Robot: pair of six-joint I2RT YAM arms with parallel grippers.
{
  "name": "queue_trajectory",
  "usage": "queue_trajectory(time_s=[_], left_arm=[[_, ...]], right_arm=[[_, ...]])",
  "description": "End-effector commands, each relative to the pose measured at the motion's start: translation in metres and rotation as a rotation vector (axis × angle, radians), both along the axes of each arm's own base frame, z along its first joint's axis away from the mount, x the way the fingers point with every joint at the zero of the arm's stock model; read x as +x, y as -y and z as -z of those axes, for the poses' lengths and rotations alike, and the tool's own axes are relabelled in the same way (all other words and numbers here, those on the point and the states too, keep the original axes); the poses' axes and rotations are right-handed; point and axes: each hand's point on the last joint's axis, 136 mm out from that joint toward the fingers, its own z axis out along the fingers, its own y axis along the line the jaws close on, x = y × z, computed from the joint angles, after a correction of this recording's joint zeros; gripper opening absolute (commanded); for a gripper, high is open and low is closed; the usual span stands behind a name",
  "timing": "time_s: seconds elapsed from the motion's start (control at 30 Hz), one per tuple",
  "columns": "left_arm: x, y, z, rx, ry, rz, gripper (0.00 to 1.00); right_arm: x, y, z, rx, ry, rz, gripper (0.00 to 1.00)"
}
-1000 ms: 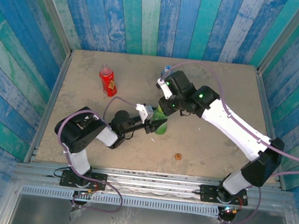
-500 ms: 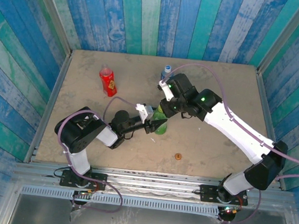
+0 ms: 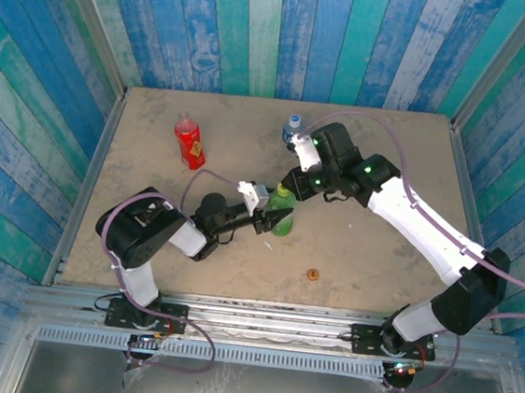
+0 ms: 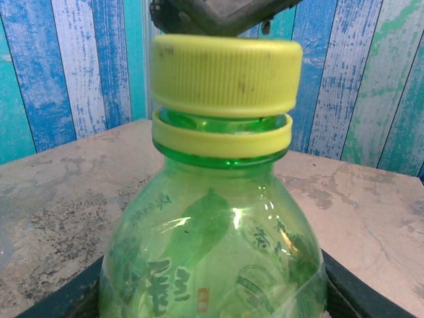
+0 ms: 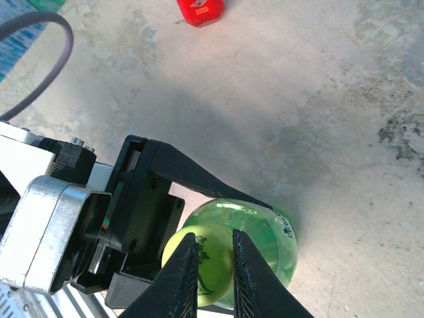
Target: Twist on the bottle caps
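Jaws of the right gripper [image 5: 213, 281] stood slightly open and empty, pointing down just above the light green plastic cap [image 4: 225, 76] seated on the upright translucent green plastic bottle [image 4: 212, 258], whose body the left gripper [image 3: 277, 221] clamped at the middle of the tan table [image 3: 378, 256].

The right tool [image 5: 214, 236] is just above the green bottle [image 3: 282, 219], its jaws now slightly open. The light green cap [image 3: 283, 192] now shows from above.
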Motion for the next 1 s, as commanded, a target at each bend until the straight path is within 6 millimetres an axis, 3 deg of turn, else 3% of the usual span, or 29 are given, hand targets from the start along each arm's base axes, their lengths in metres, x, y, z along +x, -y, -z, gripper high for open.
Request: queue_trajectory(time_s=[0.0, 0.27, 0.43, 0.6, 0.83, 0.97], left_arm=[[0.0, -0.003, 0.038, 0.083, -0.12, -0.005, 0.59], [0.002, -0.003, 0.04, 0.086, -0.126, -0.015, 0.59], [0.0, -0.004, 0.041, 0.098, -0.105, -0.012, 0.6], [-0.003, -0.005, 0.041, 0.101, -0.097, -0.004, 0.6], [-0.004, -0.005, 0.04, 0.096, -0.089, -0.003, 0.6], [-0.004, -0.005, 0.04, 0.097, -0.088, -0.001, 0.6]], right_arm=[[-0.042, 0.016, 0.054, -0.102, -0.228, -0.051, 0.17], [-0.069, 0.015, 0.032, 0.014, -0.221, -0.132, 0.16], [-0.051, 0.016, 0.009, 0.049, -0.117, -0.089, 0.21], [-0.019, 0.018, -0.009, 0.081, -0.051, -0.016, 0.3], [0.0, 0.006, -0.003, 0.082, -0.071, -0.059, 0.3], [-0.003, 0.003, 0.004, 0.084, -0.103, -0.082, 0.26]])
